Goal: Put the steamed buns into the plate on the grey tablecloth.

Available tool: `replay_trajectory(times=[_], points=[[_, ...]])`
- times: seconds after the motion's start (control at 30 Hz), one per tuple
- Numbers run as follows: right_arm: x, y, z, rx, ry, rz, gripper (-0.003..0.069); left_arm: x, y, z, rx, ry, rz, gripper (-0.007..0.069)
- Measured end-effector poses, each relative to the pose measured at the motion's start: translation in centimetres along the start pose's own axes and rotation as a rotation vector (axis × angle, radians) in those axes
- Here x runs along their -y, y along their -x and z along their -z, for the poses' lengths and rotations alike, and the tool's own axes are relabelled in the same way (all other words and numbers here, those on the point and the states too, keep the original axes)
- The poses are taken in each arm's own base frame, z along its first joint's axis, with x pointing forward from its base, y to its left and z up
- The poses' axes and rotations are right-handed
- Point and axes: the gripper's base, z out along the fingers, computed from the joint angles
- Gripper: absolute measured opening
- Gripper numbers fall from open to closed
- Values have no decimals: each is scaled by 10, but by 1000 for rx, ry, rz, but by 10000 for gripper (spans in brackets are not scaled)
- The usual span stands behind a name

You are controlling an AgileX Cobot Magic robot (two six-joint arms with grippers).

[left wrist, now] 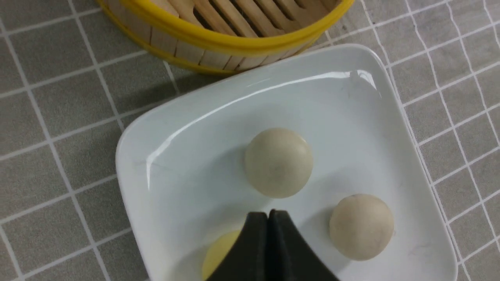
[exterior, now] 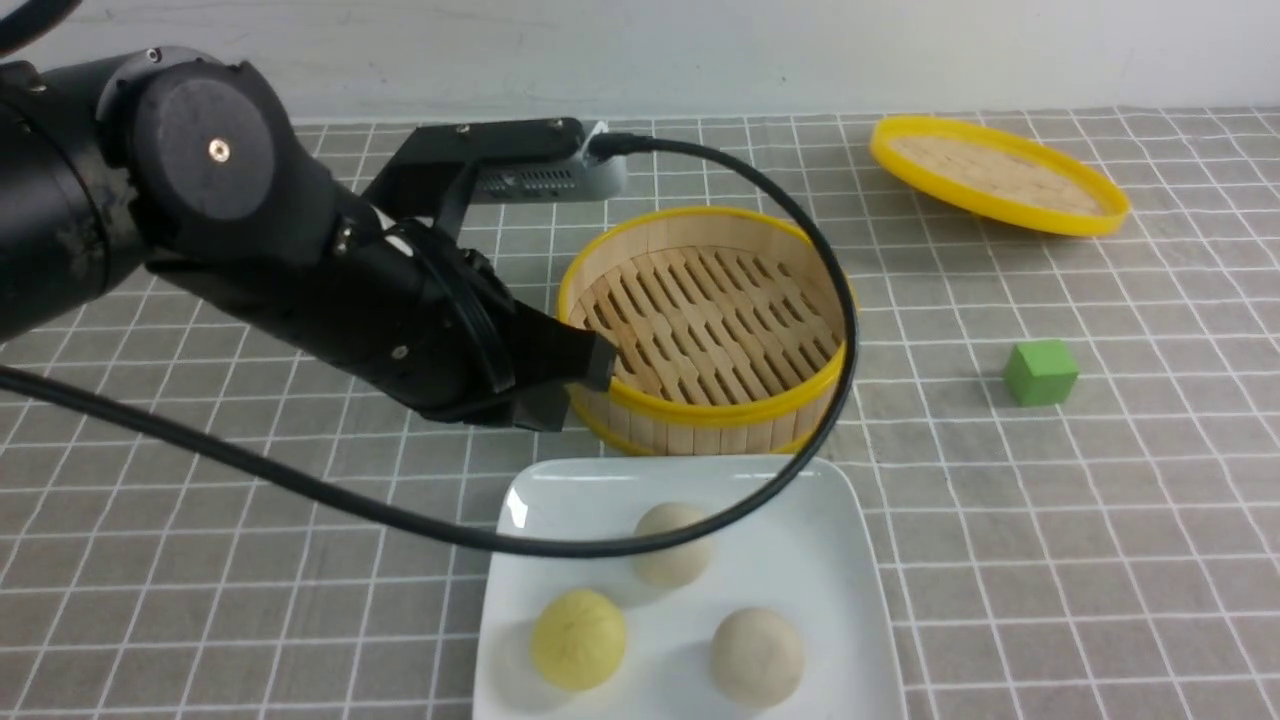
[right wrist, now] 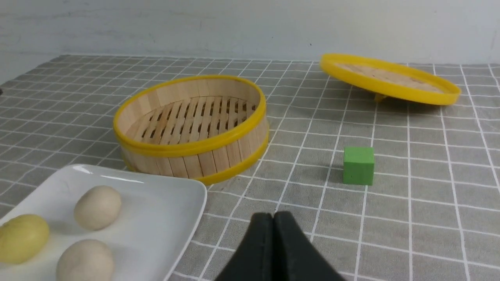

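Note:
The white square plate [exterior: 830, 540] lies on the grey tablecloth [exterior: 1080, 520] at the front centre. It holds three steamed buns: a cream one [exterior: 672, 543] at the back, a cream one [exterior: 757, 657] at the front right, and a pale yellow one [exterior: 578, 639] at the front left. My left gripper [exterior: 598, 368] is shut and empty, in the air above the plate's far left edge. In the left wrist view its shut tip [left wrist: 268, 214] is over the plate [left wrist: 187, 171]. My right gripper [right wrist: 273, 217] is shut and empty over bare cloth, out of the front view.
A round yellow-rimmed bamboo steamer [exterior: 706, 330] stands just behind the plate. Its lid [exterior: 998, 173] rests tilted at the back right. A green cube [exterior: 1041, 372] sits on the cloth at the right. A black cable [exterior: 300, 480] loops from the left arm over the plate.

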Motion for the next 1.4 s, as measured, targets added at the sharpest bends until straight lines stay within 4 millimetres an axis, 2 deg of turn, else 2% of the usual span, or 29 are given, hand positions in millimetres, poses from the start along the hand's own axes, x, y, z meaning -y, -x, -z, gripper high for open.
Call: replay_trajectory(times=[0.27, 0.43, 0.57, 0.63, 0.7, 0.87, 0.9, 0.97, 1.0, 1.03, 1.13, 1.2, 1.23, 1.27, 1.3, 1.33, 1.4], points=[[0, -3, -1, -8, 0, 0, 1, 0, 1, 0, 9, 2, -3, 2], [2, -25, -5, -37, -25, -2, 3, 1, -3, 9, -15, 2, -14, 2], [8, -53, -12, -116, -126, -26, 4, 5, -4, 34, 49, 4, -42, 2], [10, -59, -13, -138, -156, -35, 4, 7, -5, 44, 76, 5, -53, 2], [13, -71, -14, -182, -201, -50, 8, 10, -9, 68, 132, 12, -82, 2], [15, -71, -15, -162, -233, -54, 13, 15, -28, 119, 201, 26, -136, 2], [15, -71, -15, -162, -233, -54, 13, 15, -30, 121, 203, 27, -138, 2], [15, -71, -15, -158, -236, -54, 14, 15, -42, 141, 210, 48, -164, 2], [15, -71, -15, -158, -236, -53, 15, 14, -56, 161, 219, 73, -188, 2], [15, -71, -15, -156, -236, -53, 16, 13, -65, 171, 222, 88, -195, 2], [15, -71, -15, -156, -236, -53, 20, 9, -97, 192, 260, 108, -181, 2], [15, -71, -15, -155, -236, -52, 22, 5, -121, 196, 289, 102, -158, 2], [15, -71, -15, -155, -236, -51, 22, 4, -125, 193, 285, 102, -154, 2], [15, -71, -15, -155, -236, -50, 25, -1, -146, 191, 338, 90, -126, 2], [15, -71, -15, -155, -236, -50, 25, -2, -148, 190, 344, 90, -127, 2], [15, -71, -15, -154, -236, -50, 27, -6, -161, 183, 401, 75, -94, 2], [15, -71, -15, -154, -236, -50, 29, -12, -176, 170, 510, 41, -31, 2]])
